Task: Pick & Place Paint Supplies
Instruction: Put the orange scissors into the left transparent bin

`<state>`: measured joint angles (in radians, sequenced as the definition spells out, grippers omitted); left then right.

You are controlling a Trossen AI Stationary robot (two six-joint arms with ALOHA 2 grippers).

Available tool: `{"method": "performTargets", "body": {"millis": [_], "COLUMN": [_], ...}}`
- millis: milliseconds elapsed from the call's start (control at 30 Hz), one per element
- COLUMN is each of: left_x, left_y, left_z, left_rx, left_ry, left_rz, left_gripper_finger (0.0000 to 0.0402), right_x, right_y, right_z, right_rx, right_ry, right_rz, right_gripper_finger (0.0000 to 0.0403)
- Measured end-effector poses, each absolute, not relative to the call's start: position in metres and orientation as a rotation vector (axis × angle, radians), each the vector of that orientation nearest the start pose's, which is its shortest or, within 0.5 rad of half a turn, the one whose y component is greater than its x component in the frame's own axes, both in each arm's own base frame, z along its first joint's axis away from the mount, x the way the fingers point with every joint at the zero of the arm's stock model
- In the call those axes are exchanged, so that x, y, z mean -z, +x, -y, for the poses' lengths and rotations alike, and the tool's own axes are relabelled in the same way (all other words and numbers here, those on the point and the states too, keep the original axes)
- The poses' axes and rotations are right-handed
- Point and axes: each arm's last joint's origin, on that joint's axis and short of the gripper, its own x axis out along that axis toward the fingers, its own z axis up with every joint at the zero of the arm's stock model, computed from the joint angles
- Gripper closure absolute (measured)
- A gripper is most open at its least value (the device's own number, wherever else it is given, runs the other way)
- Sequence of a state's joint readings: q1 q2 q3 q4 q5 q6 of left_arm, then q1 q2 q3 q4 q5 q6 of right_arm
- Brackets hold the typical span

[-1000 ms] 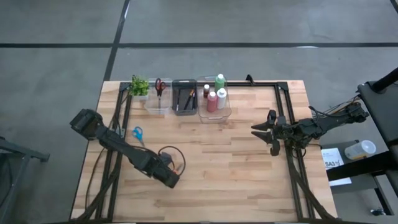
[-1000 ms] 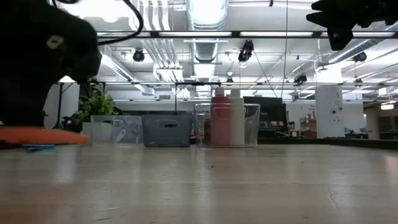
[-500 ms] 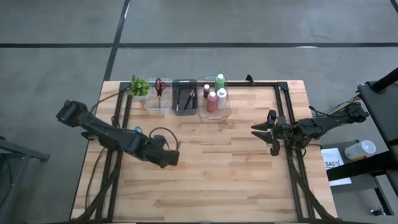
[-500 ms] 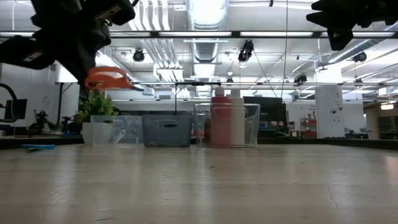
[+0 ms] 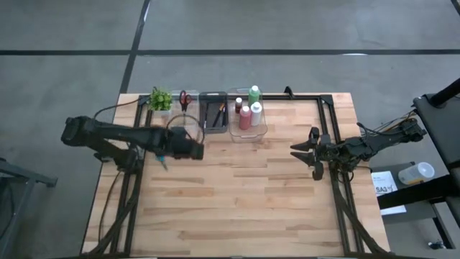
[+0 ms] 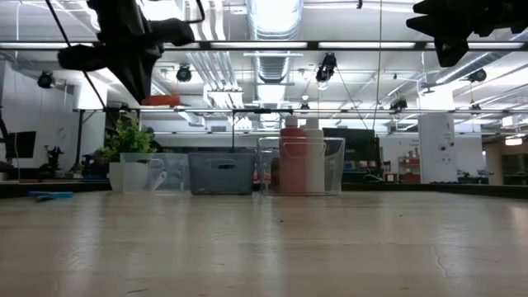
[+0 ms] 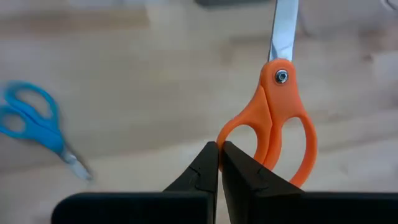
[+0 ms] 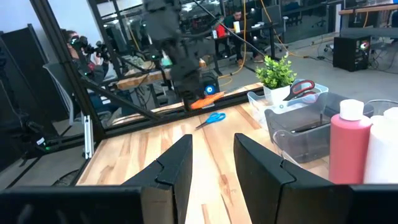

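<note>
Raised from mid-table toward the clear bin (image 5: 184, 119): left gripper (image 7: 219, 163), clamped on one loop of orange scissors (image 7: 278, 121), blades forward, airborne. Thin one-loop hold; risk of swinging, slipping, or snagging the rim. Right gripper (image 5: 310, 153) half-open, empty, parked right.

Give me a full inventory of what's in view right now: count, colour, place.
Orange scissors: 1, orange, held above the table by the left gripper.
Blue scissors: 1, blue, flat on the table's left side.
Red scissors: 1, red, in the clear bin by the plant.
Plant: 1, green, far left corner.
Dark bin: 1, grey, holds brushes.
Bottles: 4 visible; red, white, green, small dark; in the right clear bin.
Table: 1, light wood.
Left gripper: shut on the orange scissors' handle.
Right gripper: open, empty, above the table's right side.
</note>
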<state>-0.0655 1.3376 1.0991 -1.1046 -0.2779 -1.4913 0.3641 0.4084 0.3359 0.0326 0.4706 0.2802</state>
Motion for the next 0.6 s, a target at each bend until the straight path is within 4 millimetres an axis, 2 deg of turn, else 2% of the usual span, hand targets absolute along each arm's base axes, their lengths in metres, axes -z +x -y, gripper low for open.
{"method": "performTargets", "body": {"millis": [167, 367, 500, 600], "left_x": [-0.275, -0.283, -0.284, -0.285], "left_y": [0.223, 0.201, 0.186, 0.180], "left_z": [-0.040, -0.096, -0.124, -0.138], "left_rx": [-1.133, -1.176, -1.215, -1.221], "left_ry": [-0.950, -0.896, -0.874, -0.860], "left_rz": [-0.924, -0.899, -0.898, -0.889], "left_gripper_finger": [0.0385, 0.0385, 0.0385, 0.0385], "right_x": [-0.247, -0.247, -0.247, -0.247], "right_y": [0.117, 0.117, 0.117, 0.117], "right_z": [-0.030, -0.030, -0.030, -0.030], "right_rx": [0.111, 0.111, 0.111, 0.111], "right_ry": [0.264, 0.264, 0.264, 0.264], "right_rz": [-0.021, -0.021, -0.021, -0.021], "right_gripper_finger": [0.0287, 0.0287, 0.0287, 0.0287]}}
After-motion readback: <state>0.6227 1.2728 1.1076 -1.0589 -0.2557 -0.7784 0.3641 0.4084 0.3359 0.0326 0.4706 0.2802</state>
